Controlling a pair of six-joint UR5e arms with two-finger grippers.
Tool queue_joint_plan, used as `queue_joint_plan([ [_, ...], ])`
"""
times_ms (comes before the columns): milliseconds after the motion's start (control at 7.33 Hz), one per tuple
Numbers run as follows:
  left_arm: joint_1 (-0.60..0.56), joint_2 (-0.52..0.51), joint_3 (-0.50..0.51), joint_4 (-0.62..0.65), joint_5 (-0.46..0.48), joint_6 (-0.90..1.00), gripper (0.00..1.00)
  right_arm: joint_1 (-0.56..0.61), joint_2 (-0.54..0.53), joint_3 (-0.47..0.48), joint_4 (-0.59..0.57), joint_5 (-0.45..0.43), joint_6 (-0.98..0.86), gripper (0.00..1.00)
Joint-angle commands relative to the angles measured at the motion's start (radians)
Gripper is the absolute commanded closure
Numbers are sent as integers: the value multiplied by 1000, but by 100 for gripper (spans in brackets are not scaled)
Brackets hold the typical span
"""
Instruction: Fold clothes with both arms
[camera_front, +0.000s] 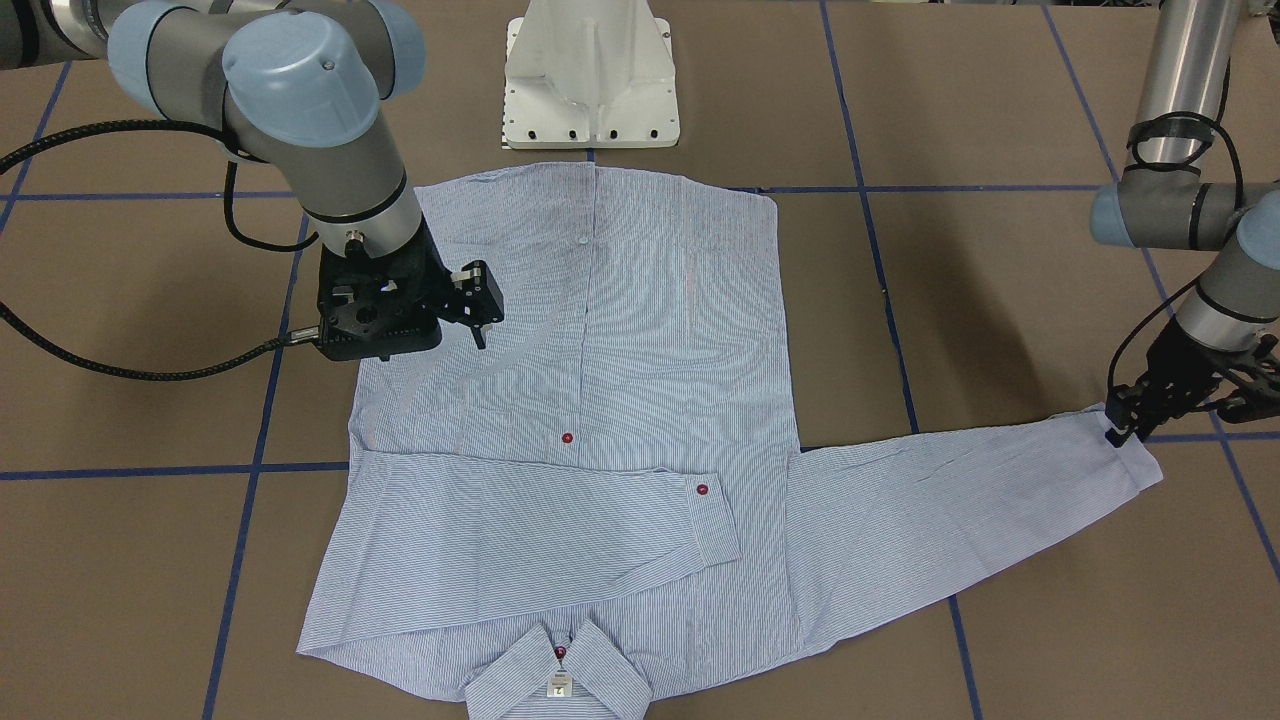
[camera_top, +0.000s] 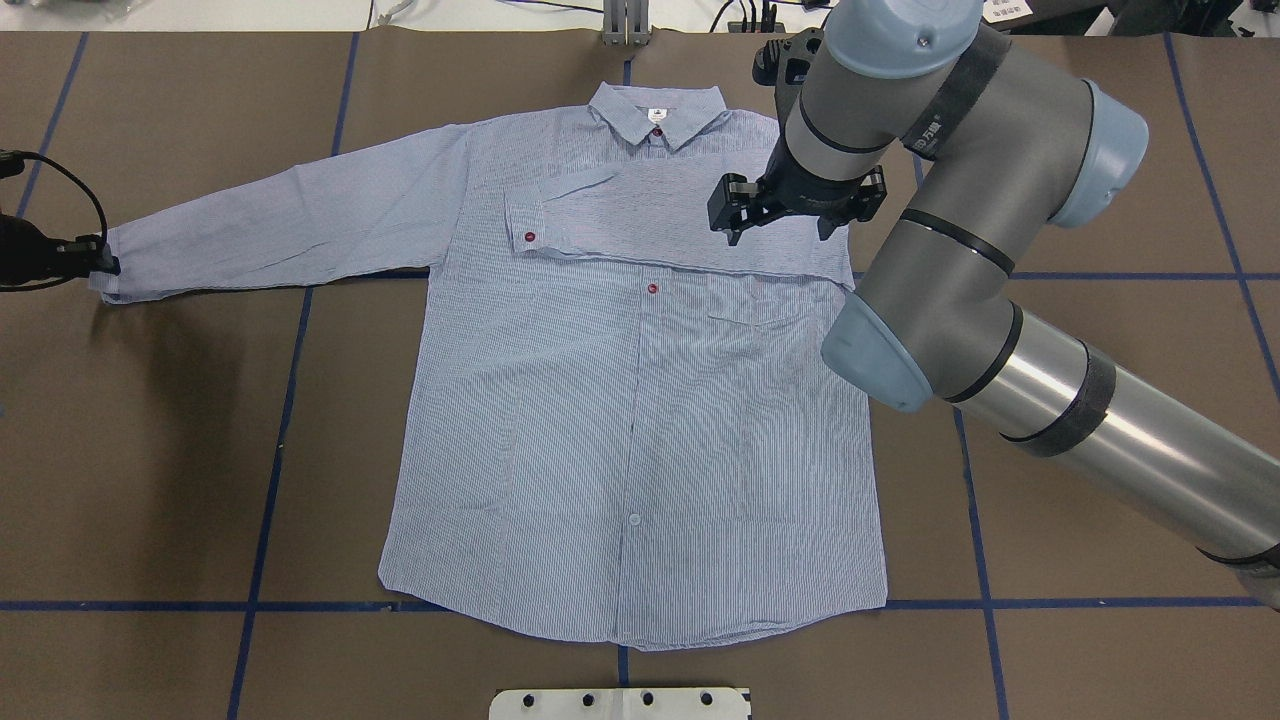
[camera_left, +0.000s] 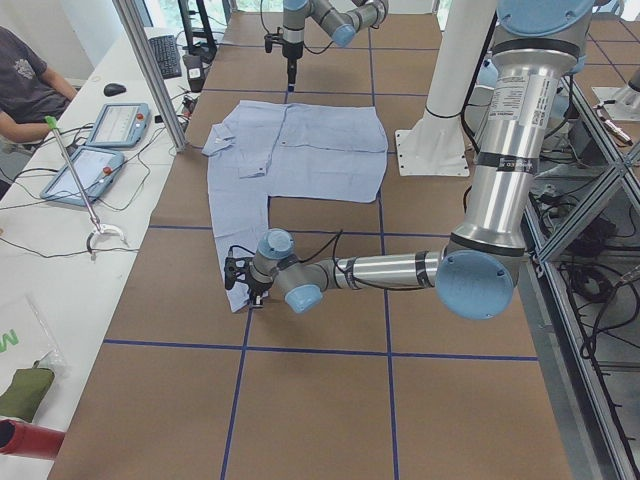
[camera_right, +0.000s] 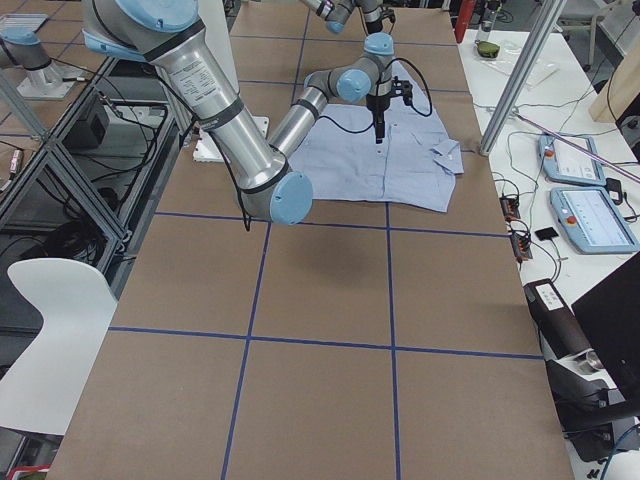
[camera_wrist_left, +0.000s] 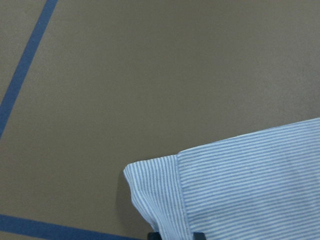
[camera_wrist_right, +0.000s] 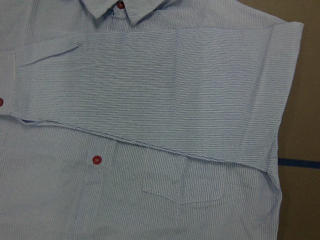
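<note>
Shirt: a light blue, white-striped long-sleeved button-up shirt (camera_top: 620, 430) lies flat and front up on the brown paper-covered table (camera_top: 150, 450). It lies under the right fingers and reaches out to the left fingers.
Left fingers: the black two-finger left gripper (camera_front: 1118, 434) sits low at the table, its fingers set narrow with the edge of the sleeve cuff (camera_wrist_left: 157, 192) between them. The cuff edge looks slightly raised off the table.
Outstretched sleeve (camera_top: 300, 215): runs straight from the left fingers back to the shirt's body and lies flat.
Right fingers: the black two-finger right gripper (camera_top: 782, 218) hangs above the shirt with its fingers spread wide. They hold nothing and are clear of the cloth.
Folded sleeve (camera_wrist_right: 165, 95): directly below the right fingers, laid across the chest. Its red-buttoned cuff (camera_top: 527, 228) ends well to the left-arm side of them.
Collar (camera_top: 655, 108): just beyond the right fingers on the side away from the robot, buttoned.
Chest pocket (camera_wrist_right: 182, 187): just on the robot's side of the right fingers, partly under the folded sleeve's edge.
Blue tape lines (camera_top: 270, 480): cross the table between the two pairs of fingers.
White pedestal base (camera_front: 592, 75): well behind the right fingers, just past the shirt's hem.
</note>
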Motion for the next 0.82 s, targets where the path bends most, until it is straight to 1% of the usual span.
queue_joint_plan([
  [0,-2,5,-5,1,7,1,60,-2,1,-1,0,-2,1,0],
  [409,-5,7,-6,1,11,-3,64,-10,1,-4,1,-3,3,0],
  [546,-7,7,-6,3,11,-3,66,-15,1,-5,3,-5,3,0],
  [682,-7,7,-6,1,11,-3,72,-16,1,-5,5,-7,3,0],
])
